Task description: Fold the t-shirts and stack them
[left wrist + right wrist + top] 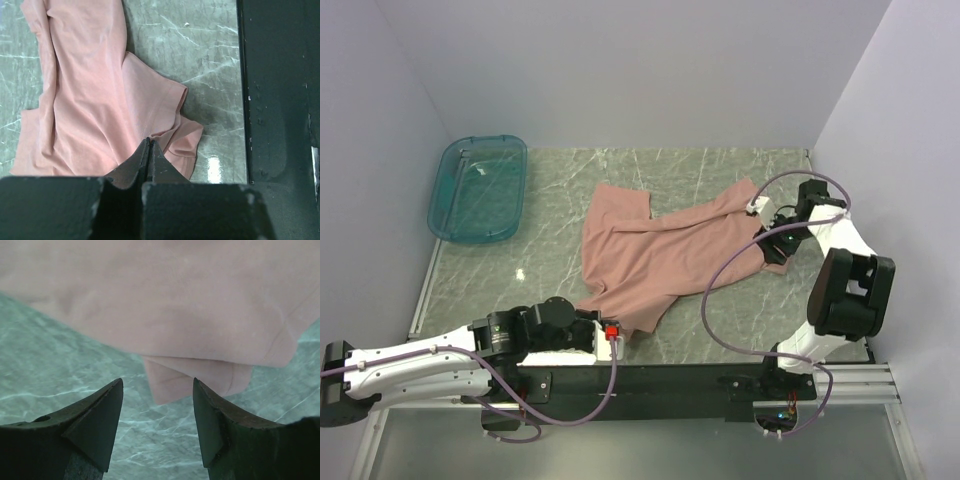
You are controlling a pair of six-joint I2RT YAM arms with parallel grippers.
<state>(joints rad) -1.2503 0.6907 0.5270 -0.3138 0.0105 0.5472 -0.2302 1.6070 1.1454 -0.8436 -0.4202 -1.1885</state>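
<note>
top external — t-shirt (660,255) crumpled, unfolded

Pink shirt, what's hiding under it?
Only the marbled table shows around the pink shirt. At one edge, a folded-under flap peeks out. Anything else beneath is covered by cloth.

A green-grey marbled tabletop (720,170) is being enclosed by plain lilac walls (620,70) standing far ahead of the left gripper (149,142), and a glare (215,167) of light is being reflected just beside it.
</note>
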